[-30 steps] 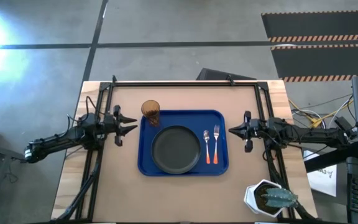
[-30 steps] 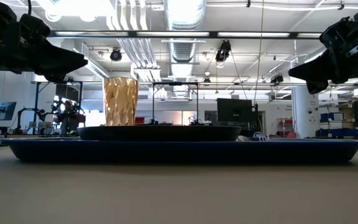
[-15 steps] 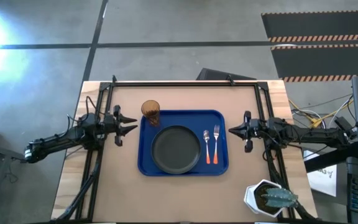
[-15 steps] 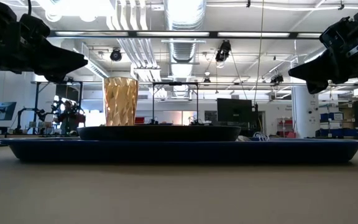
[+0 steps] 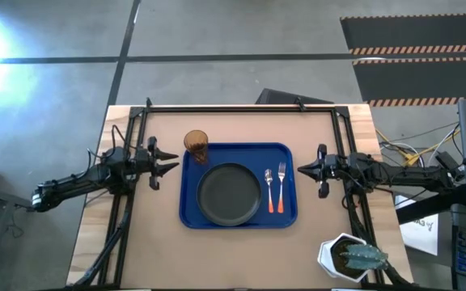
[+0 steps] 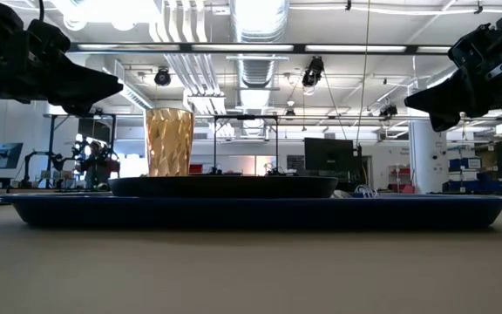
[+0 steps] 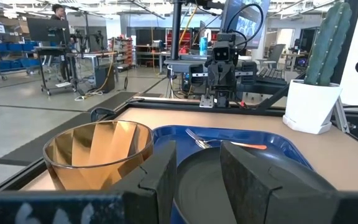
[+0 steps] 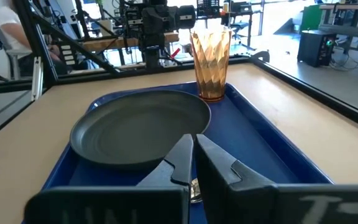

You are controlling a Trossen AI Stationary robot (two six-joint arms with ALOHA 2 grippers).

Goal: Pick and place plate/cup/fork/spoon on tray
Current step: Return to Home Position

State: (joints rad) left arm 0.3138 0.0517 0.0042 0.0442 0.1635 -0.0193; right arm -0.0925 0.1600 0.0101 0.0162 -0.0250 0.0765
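The blue tray (image 5: 290, 214) lies in the middle of the table. On it lie the black plate (image 5: 229, 194), the orange-handled spoon (image 5: 269, 192) and the silver fork (image 5: 281, 184), side by side to the plate's right. The amber cup (image 5: 196, 145) stands upright in the tray's far left corner. My left gripper (image 5: 170, 165) hovers open just left of the tray, above the table, pointing at it. My right gripper (image 5: 301, 170) hovers shut just right of the tray. Both are empty. The left wrist view shows the cup (image 7: 98, 152) and the plate (image 7: 229, 180) close ahead.
A white hexagonal pot with a cactus (image 5: 350, 257) stands at the table's near right corner. Black frame rails (image 5: 241, 107) run along the far edge and beside both arms. People show in the room beyond the table (image 8: 5, 25).
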